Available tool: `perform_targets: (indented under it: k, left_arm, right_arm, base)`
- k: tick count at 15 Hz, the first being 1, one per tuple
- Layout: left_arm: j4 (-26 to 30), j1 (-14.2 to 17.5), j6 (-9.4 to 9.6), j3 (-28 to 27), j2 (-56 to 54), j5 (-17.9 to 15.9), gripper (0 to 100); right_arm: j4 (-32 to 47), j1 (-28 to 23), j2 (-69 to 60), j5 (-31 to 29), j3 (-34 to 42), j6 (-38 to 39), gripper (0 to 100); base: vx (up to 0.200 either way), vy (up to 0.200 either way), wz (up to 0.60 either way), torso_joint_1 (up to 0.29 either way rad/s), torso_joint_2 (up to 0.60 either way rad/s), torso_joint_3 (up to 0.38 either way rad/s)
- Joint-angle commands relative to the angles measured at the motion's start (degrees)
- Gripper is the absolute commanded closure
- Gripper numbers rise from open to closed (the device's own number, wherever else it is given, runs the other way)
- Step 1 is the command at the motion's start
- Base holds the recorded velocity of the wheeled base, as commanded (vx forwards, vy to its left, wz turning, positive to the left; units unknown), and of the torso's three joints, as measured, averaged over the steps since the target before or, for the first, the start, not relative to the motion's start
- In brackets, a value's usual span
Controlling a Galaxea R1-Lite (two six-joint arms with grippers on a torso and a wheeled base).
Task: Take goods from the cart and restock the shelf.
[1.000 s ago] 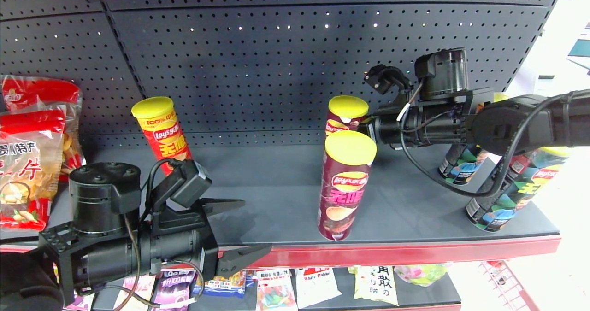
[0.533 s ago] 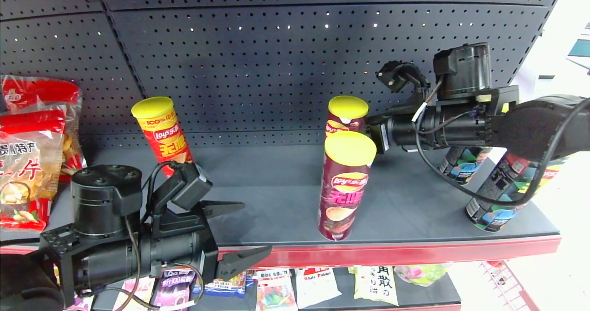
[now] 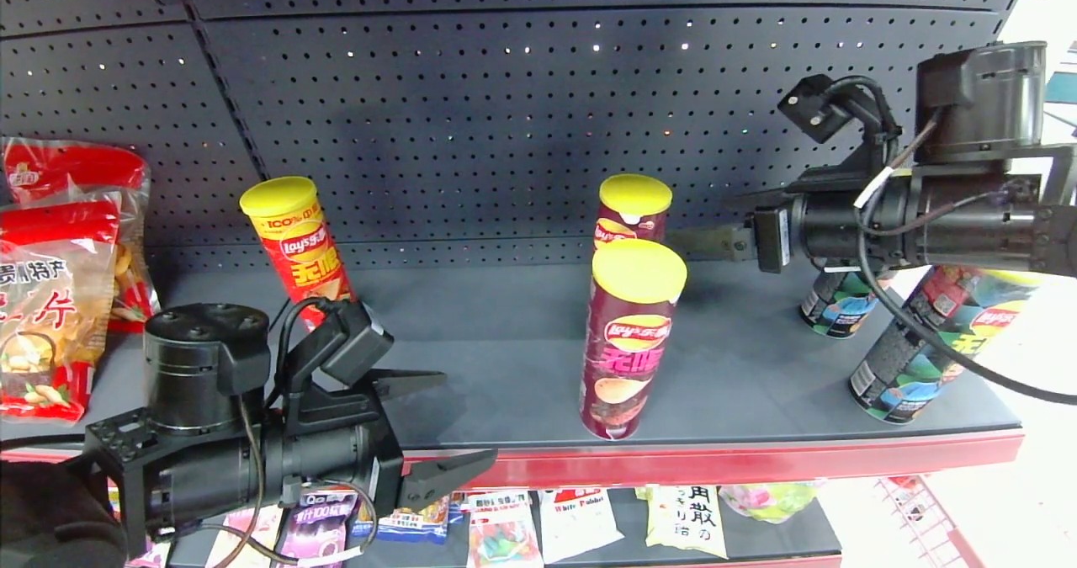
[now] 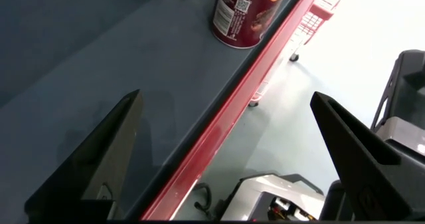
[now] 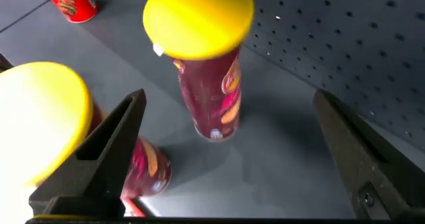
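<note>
Two maroon chip canisters stand upright mid-shelf, one behind the other. The front maroon canister (image 3: 629, 345) is near the shelf's red lip (image 3: 740, 463), and the rear maroon canister (image 3: 629, 214) is close to the pegboard back (image 3: 505, 105). The right gripper (image 5: 229, 96) hovers just to the right of the rear one, its jaws spread wide, empty and clear of the canister's side. The left gripper (image 3: 468, 415) hangs over the front lip, left of the front canister, with its jaws likewise spread and empty. A red canister (image 3: 296, 248) stands farther left, near glossy red snack bags (image 3: 50, 299). Two dark printed canisters (image 3: 913, 358) stand at the right end, partly hidden behind the right arm. The maroon and red canisters are slim cylinders with smooth, flat yellow lids. The shelf deck (image 3: 505, 366) is matt grey, and the back panel is perforated with rows of small holes.
</note>
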Motion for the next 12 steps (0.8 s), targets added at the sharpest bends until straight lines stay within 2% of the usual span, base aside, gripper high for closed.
perform_targets:
  k: [1,4,8,10,12]
  left_arm:
    - [0.0,0.0,-0.01,-0.3,0.8,0.3,0]
    - [0.0,-0.1,-0.01,-0.9,1.9,1.5,0]
    - [0.4,-1.3,-0.01,-4.4,5.8,7.3,0]
    - [3.8,-3.2,-0.01,-7.4,7.5,13.6,0]
    - [7.7,-4.4,-0.10,-11.7,9.6,18.7,0]
  right_arm:
    - [-0.1,-0.7,-5.5,-1.4,3.4,1.0,0]
    - [-0.2,-0.8,-12.1,-3.1,9.7,3.4,0]
    - [-0.2,1.0,-31.5,-2.8,27.6,5.5,0]
    - [0.1,1.2,-42.3,-3.1,36.5,5.4,0]
    - [0.3,0.7,-49.0,-5.0,40.9,5.4,0]
  base:
    - [0.000,0.000,0.00,0.000,0.00,0.000]
    - [0.000,0.000,0.00,0.000,0.00,0.000]
    - [0.000,0.000,0.00,0.000,0.00,0.000]
    - [0.000,0.000,0.00,0.000,0.00,0.000]
    - [0.000,0.000,0.00,0.000,0.00,0.000]
